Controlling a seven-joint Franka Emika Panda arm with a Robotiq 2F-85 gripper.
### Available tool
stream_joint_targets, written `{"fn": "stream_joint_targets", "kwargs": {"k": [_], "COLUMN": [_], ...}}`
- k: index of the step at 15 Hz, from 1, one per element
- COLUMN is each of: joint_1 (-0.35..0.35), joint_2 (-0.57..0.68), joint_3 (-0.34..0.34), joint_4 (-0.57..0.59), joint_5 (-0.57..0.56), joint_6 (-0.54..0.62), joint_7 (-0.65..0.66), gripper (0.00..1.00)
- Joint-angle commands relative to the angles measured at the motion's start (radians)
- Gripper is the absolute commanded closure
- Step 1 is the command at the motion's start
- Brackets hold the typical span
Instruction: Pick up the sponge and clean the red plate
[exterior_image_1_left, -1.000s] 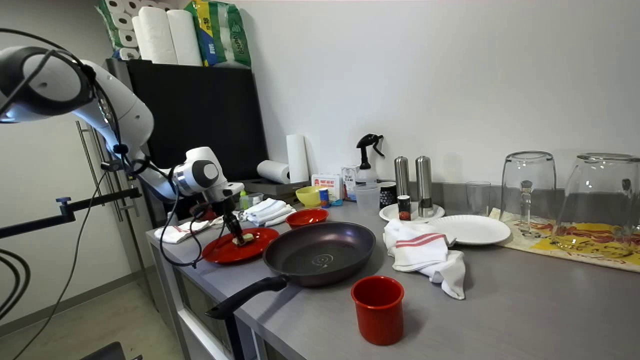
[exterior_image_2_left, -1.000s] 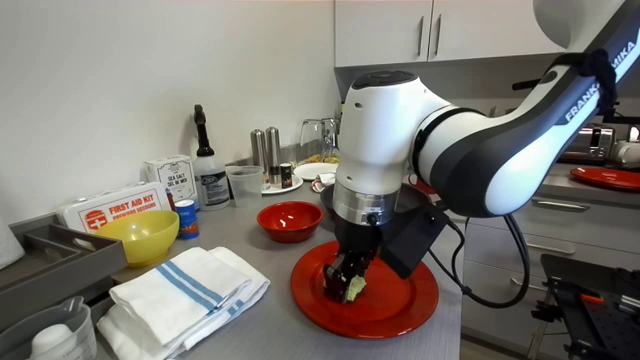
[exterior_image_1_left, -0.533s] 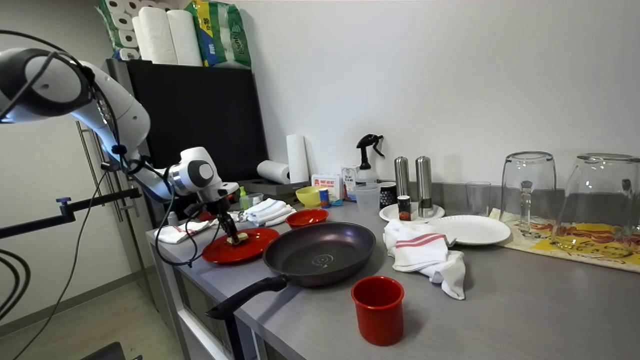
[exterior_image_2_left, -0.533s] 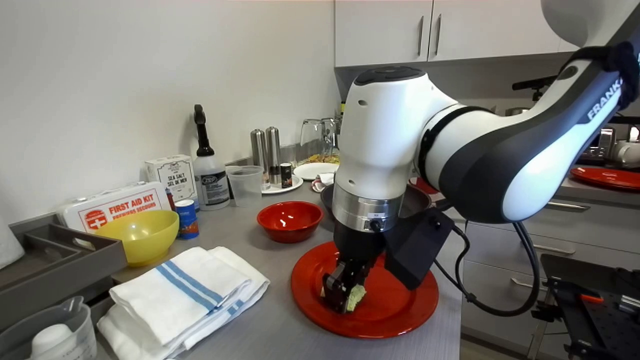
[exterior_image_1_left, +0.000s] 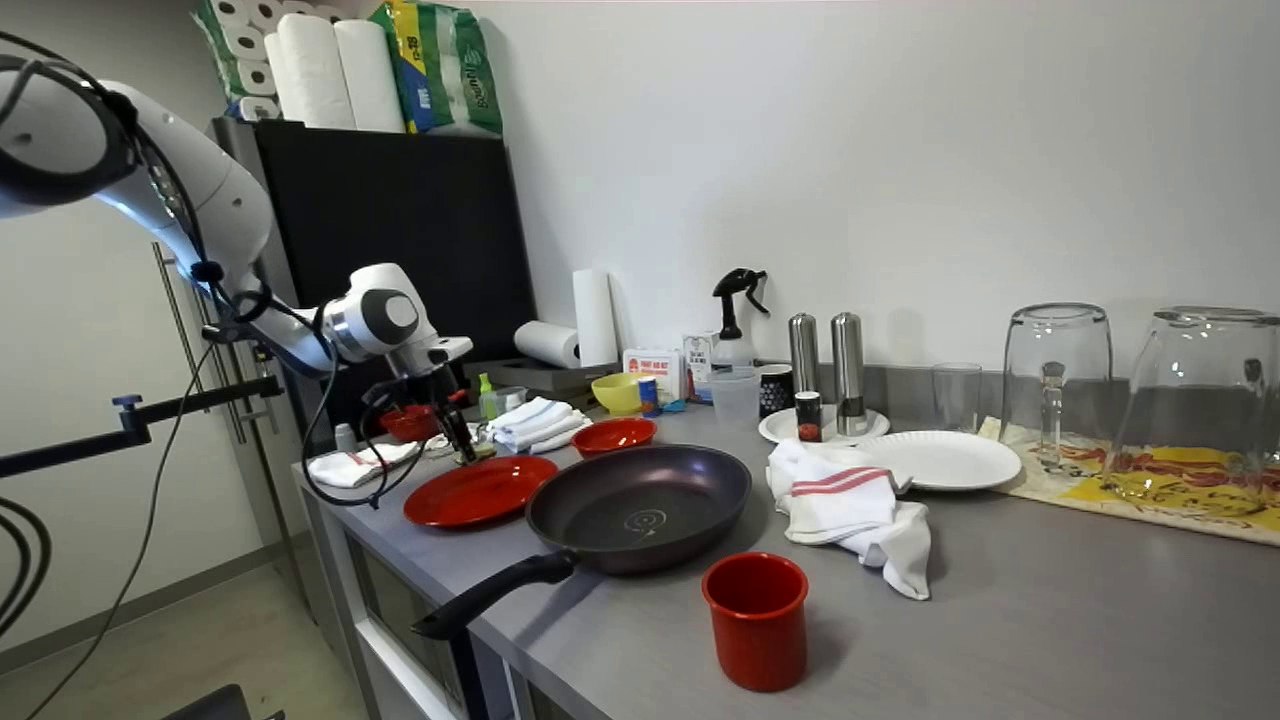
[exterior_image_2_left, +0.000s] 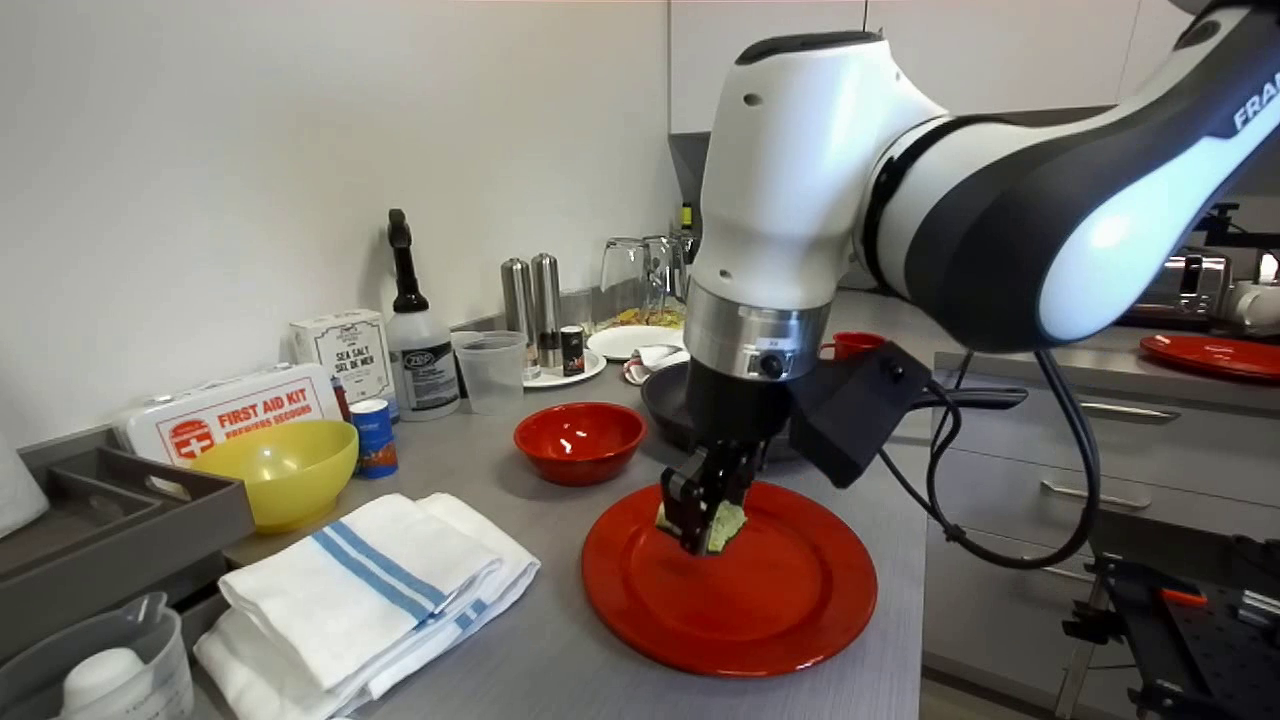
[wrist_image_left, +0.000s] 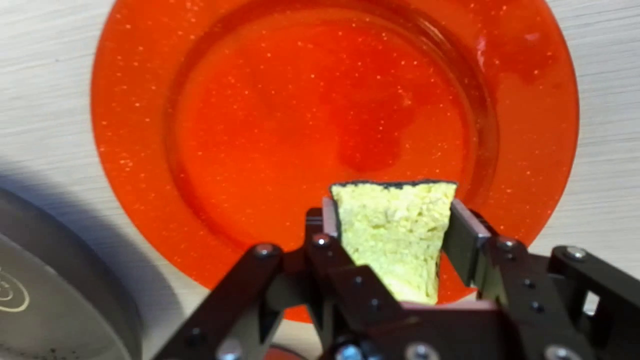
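The red plate (exterior_image_2_left: 740, 610) lies flat on the counter, also in an exterior view (exterior_image_1_left: 480, 495) and filling much of the wrist view (wrist_image_left: 280, 125). Its surface shows a darker smeared patch in the wrist view. My gripper (wrist_image_left: 398, 216) is shut on the sponge (wrist_image_left: 395, 235), a yellow-green piece with a dark edge, squeezed between the two finger pads. In an exterior view the gripper (exterior_image_2_left: 697, 512) holds the sponge (exterior_image_2_left: 728, 526) above the plate, apparently clear of its surface. The sponge is mostly hidden by the fingers in an exterior view (exterior_image_1_left: 480, 454).
The black frying pan (exterior_image_1_left: 640, 510) stands beside the plate, with the small red bowl (exterior_image_2_left: 580, 445) near both. Folded towels (exterior_image_2_left: 370, 590) lie on the plate's other side. A red cup (exterior_image_1_left: 756, 625) stands beyond the pan. The counter's edge (exterior_image_2_left: 922, 600) runs close to the plate.
My gripper first slid a little across the plate with the sponge, then rose off it. The sponge stays in the fingers. The plate has not moved.
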Motion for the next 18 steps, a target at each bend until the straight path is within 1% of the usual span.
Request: {"fn": "stream_joint_targets", "kwargs": {"k": [1,6,12,15,18], "joint_1": [-0.043,-0.116,-0.222,-0.267,-0.305], "joint_2": [-0.142,-0.255,-0.317,-0.33,-0.337], "joint_3": [0.024,0.027,0.02,0.012,0.005], "joint_4": [-0.117,-0.259,-0.394,-0.454,-0.508], "joint_5": [0.019,-0.002,0.023,0.048,0.04], "joint_6": [-0.047,-0.059,-0.044,-0.008,0.074], "joint_7": [-0.025,0.029,0.099,0.15,0.258], "gripper": [0.73,0.73,0.73,0.73,0.73]}}
